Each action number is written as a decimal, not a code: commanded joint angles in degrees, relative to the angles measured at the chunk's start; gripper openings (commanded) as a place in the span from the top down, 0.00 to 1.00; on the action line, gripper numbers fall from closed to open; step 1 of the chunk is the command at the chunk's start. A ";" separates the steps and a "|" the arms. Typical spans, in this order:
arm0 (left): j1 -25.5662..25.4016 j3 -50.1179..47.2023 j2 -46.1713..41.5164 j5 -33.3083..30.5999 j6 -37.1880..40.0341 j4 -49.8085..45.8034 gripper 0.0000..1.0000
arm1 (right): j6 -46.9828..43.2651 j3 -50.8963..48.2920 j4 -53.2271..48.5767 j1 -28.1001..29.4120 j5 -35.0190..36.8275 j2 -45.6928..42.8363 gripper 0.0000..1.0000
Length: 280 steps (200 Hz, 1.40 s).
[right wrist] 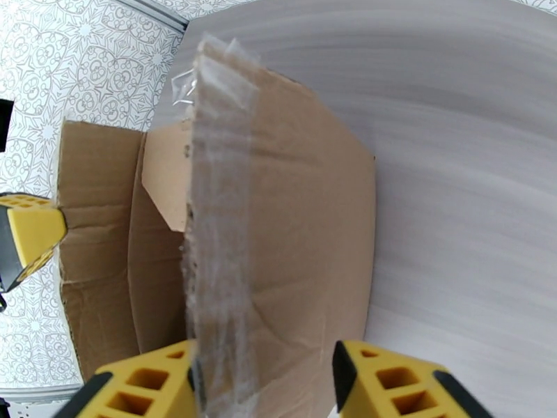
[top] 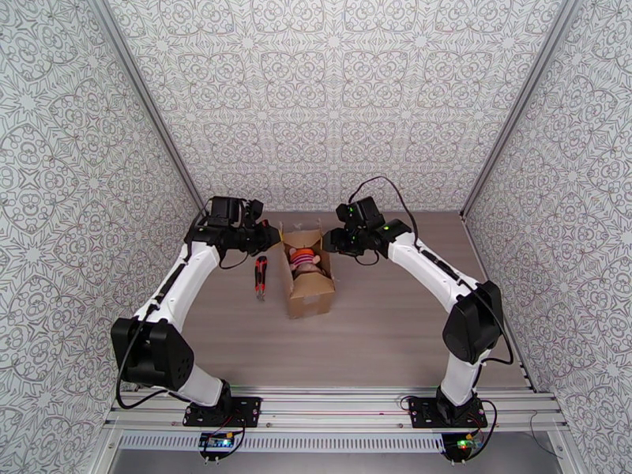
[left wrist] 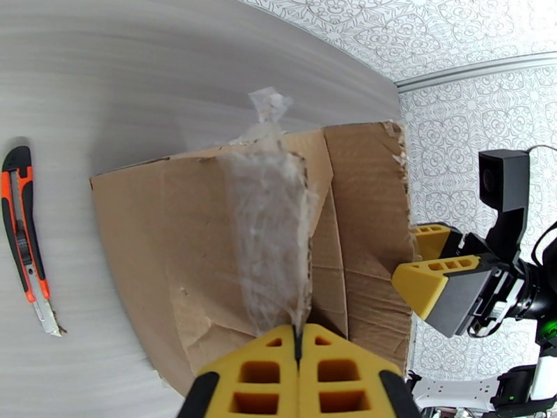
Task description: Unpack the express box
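Sitting in the middle of the tabletop (top: 379, 333), the express box (top: 310, 290) is open with a doll (top: 302, 260) inside. The left gripper (left wrist: 298, 337) has its jaws pinched on the left flap (left wrist: 264, 224). The right gripper (right wrist: 264, 355) has its jaws apart around the right flap (right wrist: 223, 203)

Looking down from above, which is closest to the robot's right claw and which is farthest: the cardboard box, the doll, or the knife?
1. express box: its open flap is right at the right gripper.
2. doll: inside the box.
3. utility knife: beyond the box, on its left side.
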 commanded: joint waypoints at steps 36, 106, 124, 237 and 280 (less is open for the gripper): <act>-1.17 7.06 0.45 -1.18 6.77 -0.42 1.00 | -0.77 -4.24 3.20 -0.97 -2.52 -1.59 0.61; -2.05 5.90 -1.91 -2.05 13.75 0.32 1.00 | -1.24 -13.48 11.71 -1.86 -2.21 -7.46 0.71; -2.82 4.98 -3.24 -2.73 15.25 1.66 1.00 | -1.57 -15.78 15.97 -1.88 -3.34 -9.03 0.73; -12.22 11.92 -1.94 -18.23 20.64 -6.19 1.00 | -10.83 -13.84 16.60 -1.81 4.74 -15.54 0.40; -12.77 15.59 0.24 -19.08 19.29 -8.58 1.00 | -18.40 -14.06 20.63 -1.65 9.58 -21.79 0.35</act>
